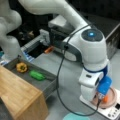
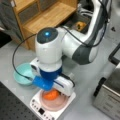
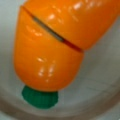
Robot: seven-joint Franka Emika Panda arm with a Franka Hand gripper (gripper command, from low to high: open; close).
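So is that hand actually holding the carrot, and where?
Cannot be told. The hand is low over the carrot in the pink bowl, but its fingers are hidden in every view.

We are seeing a glossy orange carrot (image 3: 50,50) with a dark green stub at its end, lying in a pinkish bowl (image 2: 53,103) on a white induction cooktop. We are noting the white arm (image 1: 92,50) glowing with a blue light on top. A teal bowl (image 2: 22,73) is sitting on the grey tabletop (image 1: 70,82). In the grey drawer (image 1: 47,83) we are seeing a green vegetable (image 1: 37,75) and a yellow-orange one (image 1: 21,67), beside light brown wood (image 1: 17,92).
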